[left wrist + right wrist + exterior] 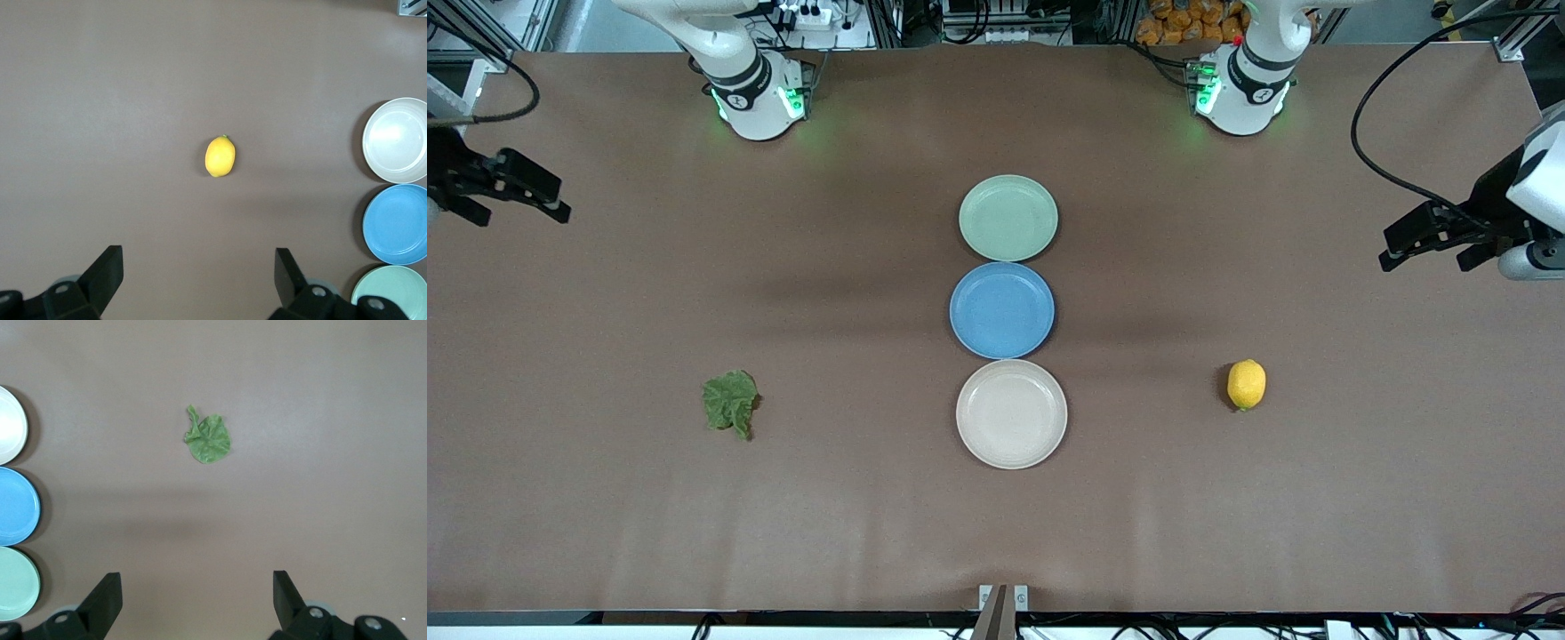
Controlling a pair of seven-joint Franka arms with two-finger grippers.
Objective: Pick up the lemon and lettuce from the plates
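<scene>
The lemon [1246,384] lies on the bare table toward the left arm's end, beside the beige-cream plate [1011,413]. The lettuce [731,403] lies on the bare table toward the right arm's end. The mint green plate [1008,218] and the beige-cream plate hold nothing. My left gripper [1424,258] is open and empty, up in the air over the left arm's end of the table. The left wrist view shows the lemon [219,156] ahead of that gripper [198,257]. My right gripper [523,213] is open and empty over the other end. Its wrist view shows the lettuce [209,439] ahead of it [195,580].
A blue plate [1002,309] sits between the two task plates in a row down the table's middle. The arm bases [756,98] [1240,93] stand at the table's edge farthest from the front camera. Black cables hang near the left arm.
</scene>
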